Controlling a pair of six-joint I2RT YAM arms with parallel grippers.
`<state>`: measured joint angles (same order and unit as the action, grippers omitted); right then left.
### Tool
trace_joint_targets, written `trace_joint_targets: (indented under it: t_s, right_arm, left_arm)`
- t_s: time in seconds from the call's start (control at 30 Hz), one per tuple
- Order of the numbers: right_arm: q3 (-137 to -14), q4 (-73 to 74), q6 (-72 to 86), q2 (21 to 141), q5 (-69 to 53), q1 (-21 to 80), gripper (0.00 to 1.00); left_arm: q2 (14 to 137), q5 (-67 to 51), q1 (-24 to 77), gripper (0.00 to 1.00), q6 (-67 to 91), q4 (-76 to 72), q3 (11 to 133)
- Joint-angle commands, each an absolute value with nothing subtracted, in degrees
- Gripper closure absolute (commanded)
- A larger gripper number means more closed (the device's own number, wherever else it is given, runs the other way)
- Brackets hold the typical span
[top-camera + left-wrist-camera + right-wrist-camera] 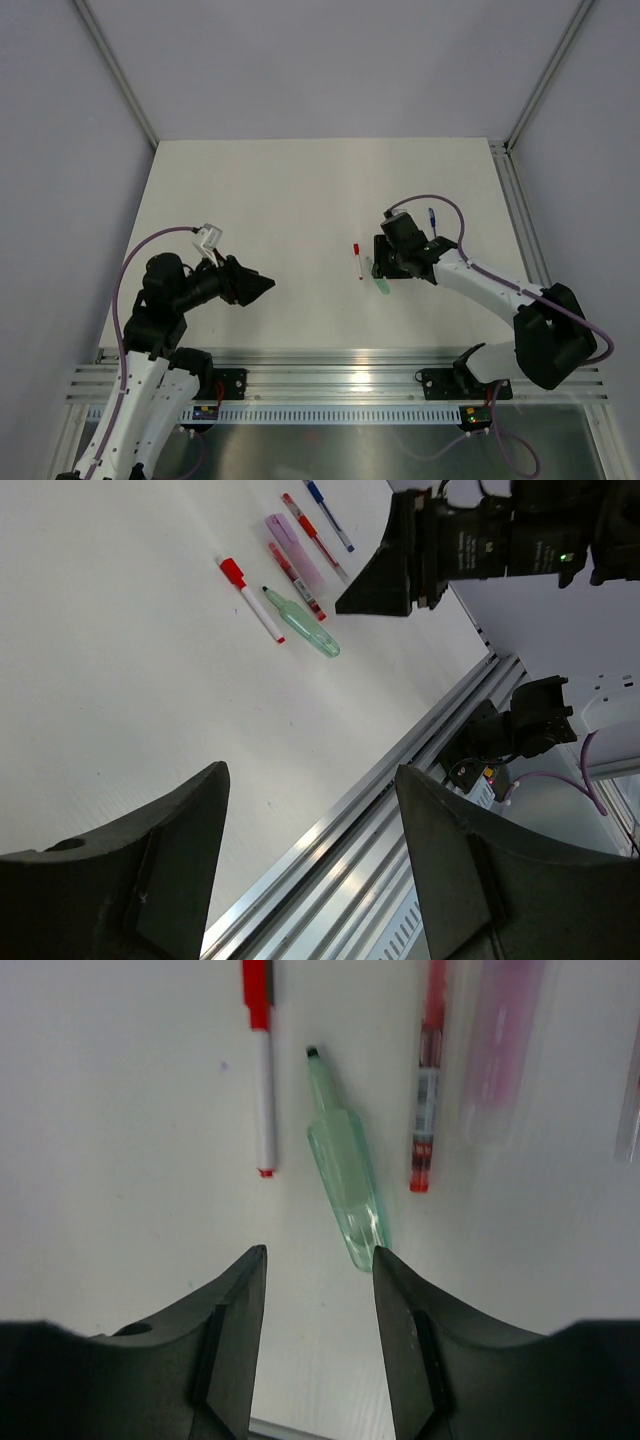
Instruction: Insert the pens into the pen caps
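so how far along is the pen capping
Early, it seems. The white pen wears a red cap, so one looks done. Nothing is in hand: both jaws stand open and empty, the right pair near the pale green pen, whose dark tip is bare. It and maybe others remain.

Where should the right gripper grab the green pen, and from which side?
I'd grip the green pen on its wide body, not the thin neck by the tip, coming straight down. It lies flat, and the white pen and red pen either side leave gaps for the open right gripper to straddle it.
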<state>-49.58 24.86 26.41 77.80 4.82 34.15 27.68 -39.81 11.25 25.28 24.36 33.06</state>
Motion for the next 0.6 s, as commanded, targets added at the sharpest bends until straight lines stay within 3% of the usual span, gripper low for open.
trace_joint_targets:
  t_s: [0.0,0.2,0.57]
  right_arm:
    - [-48.86,29.26,27.25,80.85,3.52,33.93,0.46]
    - [-51.23,29.88,25.49,86.65,3.08,33.93,0.41]
    - [-53.78,29.53,24.7,93.95,2.11,34.01,0.43]
  left_arm:
    - [27.07,-38.94,11.34,0.3,25.05,22.5,33.05]
    - [26.89,-38.85,11.34,0.3,25.05,22.5,33.05]
    - [27.78,-39.81,11.42,0.3,25.05,22.33,32.96]
